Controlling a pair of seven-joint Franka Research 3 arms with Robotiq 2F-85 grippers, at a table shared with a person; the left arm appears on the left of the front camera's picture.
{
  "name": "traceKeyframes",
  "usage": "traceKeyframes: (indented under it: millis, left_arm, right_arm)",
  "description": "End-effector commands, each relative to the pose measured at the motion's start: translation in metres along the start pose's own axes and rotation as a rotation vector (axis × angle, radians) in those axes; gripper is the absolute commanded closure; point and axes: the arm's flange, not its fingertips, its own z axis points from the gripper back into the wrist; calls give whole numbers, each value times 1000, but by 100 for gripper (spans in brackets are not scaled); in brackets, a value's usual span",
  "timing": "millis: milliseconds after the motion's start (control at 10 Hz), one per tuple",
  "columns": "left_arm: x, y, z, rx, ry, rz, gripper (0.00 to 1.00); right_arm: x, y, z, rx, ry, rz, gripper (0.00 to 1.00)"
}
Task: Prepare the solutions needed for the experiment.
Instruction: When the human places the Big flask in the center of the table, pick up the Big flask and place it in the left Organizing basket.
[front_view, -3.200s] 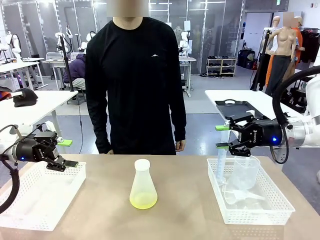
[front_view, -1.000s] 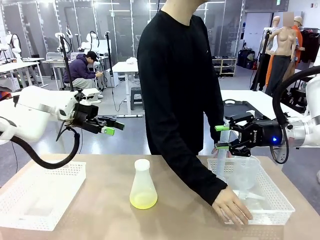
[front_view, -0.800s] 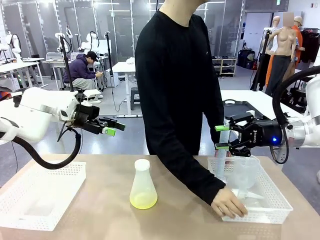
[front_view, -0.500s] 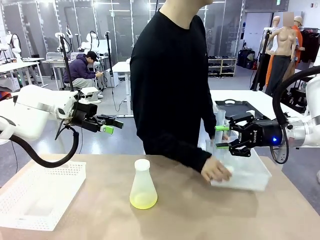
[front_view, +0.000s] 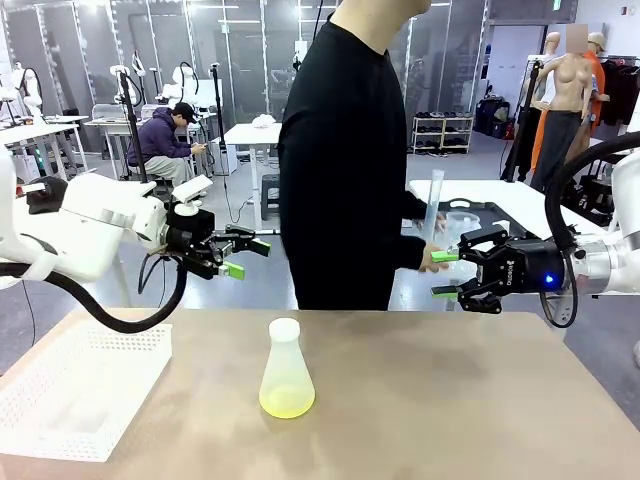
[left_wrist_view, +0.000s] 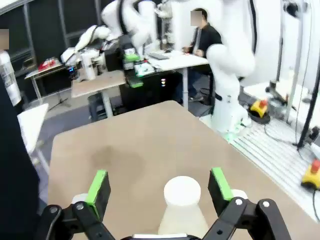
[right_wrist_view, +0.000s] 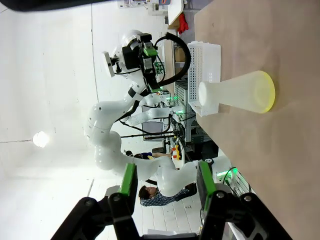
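A frosted conical flask (front_view: 286, 370) with a white cap stands at the table's middle, holding the solutions (front_view: 287, 402), a shallow yellow-green layer. My left gripper (front_view: 243, 256) hovers open, up and to the left of the flask, fingers pointing right. In the left wrist view the flask's cap (left_wrist_view: 182, 192) sits below and between the green pads (left_wrist_view: 98, 187), apart from them. At the right, my right gripper (front_view: 445, 274) hangs above the table, jaws apart with nothing between them. The right wrist view has the flask (right_wrist_view: 235, 92) sideways, the solutions (right_wrist_view: 270, 93) at its base.
A white mesh basket (front_view: 80, 385) sits on the table's left side. The person stands at the far edge, a hand (front_view: 434, 260) close to my right gripper, holding a tall clear cylinder (front_view: 434, 200) and a beaker (front_view: 462, 224) up behind it.
The person has lifted the right-hand basket with its glassware off the table and carried it back. My left gripper has moved right, nearer the flask. The right gripper has stayed put.
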Motion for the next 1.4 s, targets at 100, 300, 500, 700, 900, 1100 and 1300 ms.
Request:
traceKeyframes:
  millis: [100, 300, 500, 700, 900, 1100, 1300]
  left_arm:
    - [-28, 20, 6, -173, -100, -25, 0]
    - [-7, 1, -4, -40, -15, -41, 0]
    - [-7, 1, -4, -40, -15, -41, 0]
    - [-33, 21, -8, -86, -76, -44, 0]
    - [-48, 34, -27, -106, -121, -28, 0]
    - [-59, 44, -35, -114, -122, -10, 0]
    - [-67, 47, -38, -119, -116, -16, 0]
  right_arm:
    - [-1, 1, 1, -3, 5, 3, 39]
    - [-1, 1, 1, -3, 5, 3, 39]
    - [-1, 1, 1, -3, 5, 3, 39]
    - [-1, 1, 1, -3, 5, 3, 39]
    - [-1, 1, 1, -3, 5, 3, 39]
    - [-1, 1, 1, -3, 5, 3, 39]
    - [-1, 1, 1, -3, 5, 3, 39]
